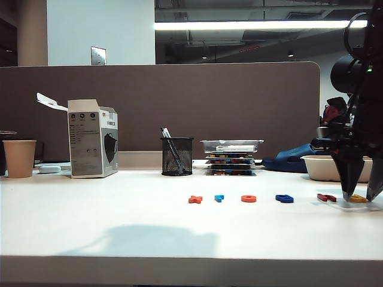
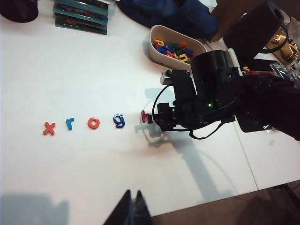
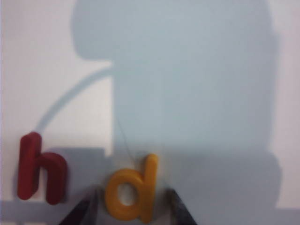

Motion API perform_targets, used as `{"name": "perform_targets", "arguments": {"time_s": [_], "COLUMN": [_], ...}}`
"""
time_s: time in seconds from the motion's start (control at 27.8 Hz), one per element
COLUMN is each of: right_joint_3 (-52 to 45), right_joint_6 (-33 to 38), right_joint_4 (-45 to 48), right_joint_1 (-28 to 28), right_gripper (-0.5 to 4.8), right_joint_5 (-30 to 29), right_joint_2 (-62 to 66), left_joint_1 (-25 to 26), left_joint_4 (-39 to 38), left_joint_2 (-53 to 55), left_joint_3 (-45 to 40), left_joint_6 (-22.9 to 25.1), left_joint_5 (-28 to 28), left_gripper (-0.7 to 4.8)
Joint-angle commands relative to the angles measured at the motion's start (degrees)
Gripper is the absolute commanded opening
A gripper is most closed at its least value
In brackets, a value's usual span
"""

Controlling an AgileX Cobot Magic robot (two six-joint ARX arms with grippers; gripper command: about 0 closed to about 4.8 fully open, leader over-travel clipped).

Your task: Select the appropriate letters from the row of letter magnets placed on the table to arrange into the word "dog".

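White table (image 1: 119, 227) bears yellow d (image 3: 132, 191) lying between the right claw's (image 3: 132, 210) spread fingers; left claw's (image 2: 132, 202) shut on nothing.

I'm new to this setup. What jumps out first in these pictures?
The row of letter magnets lying on the white table: x, r, o, g, h, d. At its right end the right gripper stands over the yellow d, a finger on either side. The left gripper hangs apart over the table's front edge.
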Motion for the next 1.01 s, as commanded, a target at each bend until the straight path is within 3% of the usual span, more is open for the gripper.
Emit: {"name": "perform_targets", "arguments": {"time_s": [0.04,0.14,0.61,0.72,1.01], "right_joint_3": [-0.87,-0.87,-0.87,-0.87,-0.87], "right_joint_6": [0.24,0.24,0.24,0.24,0.24], "right_joint_4": [-2.54,-2.51,-2.05,-1.64,-1.44], "right_joint_1": [0.15,0.15,0.15,0.15,0.15], "right_gripper": [1.96,1.47,1.43,1.08,1.03], "right_joint_5": [-1.51,-1.53,-1.51,-1.53,-1.51], "right_joint_2": [0.96,0.96,0.96,0.96,0.96], "left_joint_1": [0.04,0.04,0.04,0.04,0.04], "left_joint_4": [0.31,0.31,0.31,0.31,0.31], "left_joint_2": [-0.13,-0.13,-0.13,-0.13,-0.15], "left_joint_3": [0.11,0.11,0.11,0.11,0.11], "left_joint_6": [0.07,0.07,0.07,0.07,0.07], "left_joint_5": [-0.17,-0.17,-0.17,-0.17,-0.17], "left_gripper": [-0.06,-0.06,-0.06,-0.06,-0.06]}}
